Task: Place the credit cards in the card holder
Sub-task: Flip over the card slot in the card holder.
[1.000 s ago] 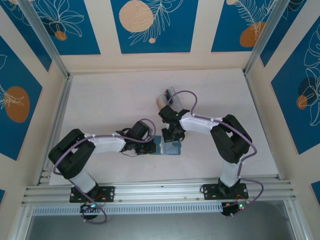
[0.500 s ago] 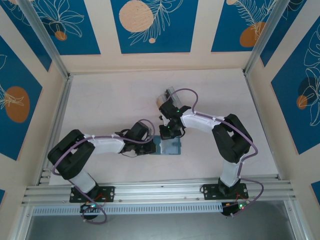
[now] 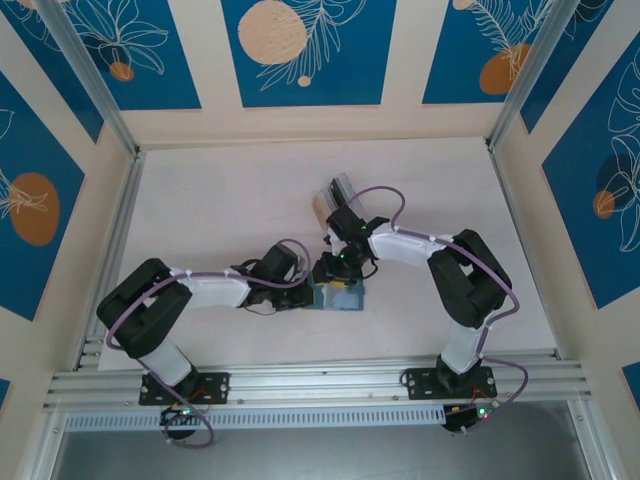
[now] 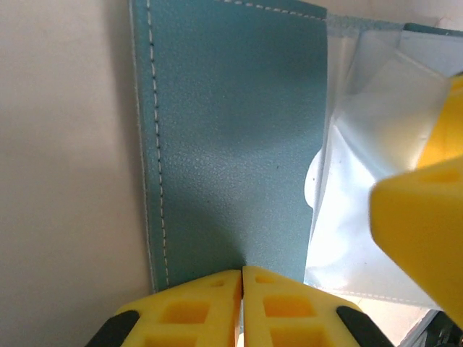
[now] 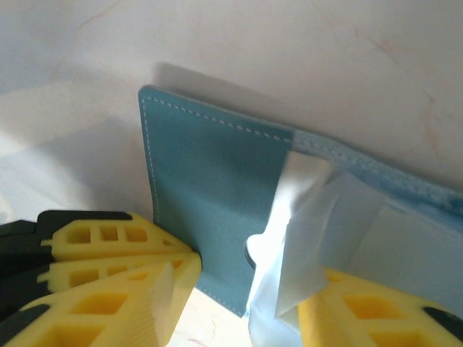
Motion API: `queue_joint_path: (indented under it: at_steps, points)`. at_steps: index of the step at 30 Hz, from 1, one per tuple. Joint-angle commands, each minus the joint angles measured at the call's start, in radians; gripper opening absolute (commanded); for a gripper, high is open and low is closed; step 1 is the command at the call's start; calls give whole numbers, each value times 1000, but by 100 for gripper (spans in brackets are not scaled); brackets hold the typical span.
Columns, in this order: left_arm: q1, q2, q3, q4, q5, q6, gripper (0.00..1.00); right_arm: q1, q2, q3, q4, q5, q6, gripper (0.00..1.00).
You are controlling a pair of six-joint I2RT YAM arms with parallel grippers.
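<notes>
The pale table point(image 3: 220, 200) carries everything, with both arms reaching in toward its middle. The left arm point(image 3: 200, 290) stretches rightward low across the table, and the right arm point(image 3: 440, 260) bends back leftward to meet it. Just beyond them a clear rack point(image 3: 335, 195) stands near the table's centre. The card holder point(image 3: 347, 297) lies open between the two wrists, nearer the front edge than the rack is. The left gripper point(image 4: 242, 278) is pinched tight on the edge of its teal cover flap point(image 5: 210, 195). The right gripper point(image 5: 246, 293) has its fingers apart, straddling the see-through pockets point(image 4: 362, 144) without clamping anything.
</notes>
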Motion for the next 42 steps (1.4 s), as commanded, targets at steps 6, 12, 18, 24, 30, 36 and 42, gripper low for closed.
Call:
queue_joint_path:
  at_steps: [6,12,18,24,30,36,42]
  points:
    - [-29,90,-56,-60,-46,-19,10,32,-115,-99,-90,3,84,55]
    - [-29,94,-57,-54,-47,-20,10,42,-136,-170,-56,-27,114,57]
    - [-29,99,-52,-53,-46,-21,10,44,-162,-188,-42,-60,135,59]
    - [-29,101,-51,-44,-36,-21,10,39,-116,-113,-39,-17,76,58]
    - [-25,62,-43,-70,-29,-9,11,40,-65,-12,-35,-15,16,57]
    - [20,-6,-64,-26,51,-69,12,34,-26,-6,50,-101,41,58]
    - [72,-142,-90,-69,60,-130,16,30,14,-16,122,-135,80,58]
